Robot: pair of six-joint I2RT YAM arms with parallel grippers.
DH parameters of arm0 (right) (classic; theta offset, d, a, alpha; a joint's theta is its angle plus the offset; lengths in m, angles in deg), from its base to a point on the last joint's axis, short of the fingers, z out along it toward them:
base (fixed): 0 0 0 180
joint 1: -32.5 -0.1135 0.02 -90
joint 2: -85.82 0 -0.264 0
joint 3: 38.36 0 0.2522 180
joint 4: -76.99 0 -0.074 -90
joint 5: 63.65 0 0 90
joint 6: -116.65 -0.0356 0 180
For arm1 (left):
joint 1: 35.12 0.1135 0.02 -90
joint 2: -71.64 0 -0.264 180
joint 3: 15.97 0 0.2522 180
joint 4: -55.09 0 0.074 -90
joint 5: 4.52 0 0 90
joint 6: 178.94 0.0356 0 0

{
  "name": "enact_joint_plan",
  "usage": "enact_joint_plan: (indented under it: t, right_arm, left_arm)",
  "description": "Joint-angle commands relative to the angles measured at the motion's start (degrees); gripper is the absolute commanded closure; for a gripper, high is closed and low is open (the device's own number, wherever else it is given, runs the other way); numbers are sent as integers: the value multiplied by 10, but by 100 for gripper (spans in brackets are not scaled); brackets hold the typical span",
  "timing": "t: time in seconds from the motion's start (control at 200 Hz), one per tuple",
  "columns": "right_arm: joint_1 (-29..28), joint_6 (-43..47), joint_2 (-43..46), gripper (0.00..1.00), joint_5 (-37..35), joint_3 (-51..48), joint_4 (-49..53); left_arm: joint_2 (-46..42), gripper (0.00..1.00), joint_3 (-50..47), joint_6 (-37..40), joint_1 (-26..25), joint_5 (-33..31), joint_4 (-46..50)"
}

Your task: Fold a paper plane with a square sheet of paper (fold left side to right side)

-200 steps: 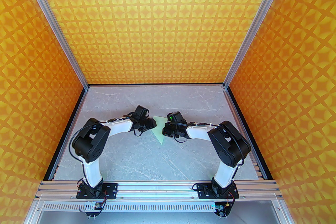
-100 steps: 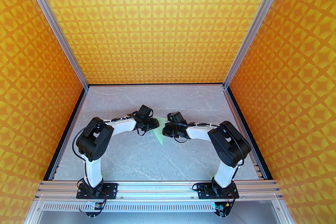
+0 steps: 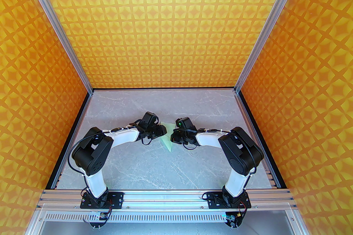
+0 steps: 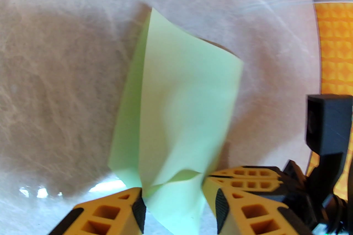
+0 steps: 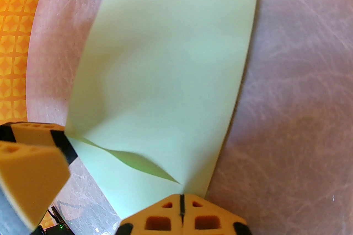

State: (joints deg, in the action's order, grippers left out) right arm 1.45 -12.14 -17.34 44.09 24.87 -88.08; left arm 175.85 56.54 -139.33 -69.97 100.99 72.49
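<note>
Tabletop (image 3: 154, 170) closed in at left, right and far edges by orange walls (image 3: 176, 35). Centre blocked: left end effector (image 3: 163, 130) and right end effector (image 3: 173, 137) almost meet over the paper (image 3: 168, 145). Left arm (image 3: 92, 151) and right arm (image 3: 240, 151) arch out from the near edge to it. Bare tabletop beyond them up to the far edge. Bare patch also under the arch, between the two bases at the near edge.

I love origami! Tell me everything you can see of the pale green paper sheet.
The thin, pale mint-green sheet of paper lies on the grey marbled table, one layer doubled over another, bulging and loosely creased, not flat. The shut right gripper meets its edge; the open left gripper straddles a corner.
</note>
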Motion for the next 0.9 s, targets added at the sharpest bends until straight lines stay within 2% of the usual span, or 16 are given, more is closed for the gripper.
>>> enact_joint_plan:
  t: [0.0,0.16,0.36,0.485,0.615,0.895]
  right_arm:
    - [-3,-9,-26,98,-28,-32,82]
    - [-3,-9,-21,98,-29,-31,83]
    - [-3,-5,-7,95,-31,-29,88]
    - [-3,-2,14,93,-36,-28,90]
    - [-3,-2,42,81,-41,-32,90]
    - [-7,-13,85,80,2,-80,11]
  left_arm:
    - [2,55,-8,-8,-4,23,-34]
    - [18,70,-8,9,-7,19,-22]
    - [34,82,-2,21,-16,5,7]
    - [36,95,5,23,-19,-10,24]
    - [35,95,17,29,-20,-29,55]
    - [35,94,43,34,-25,-49,99]
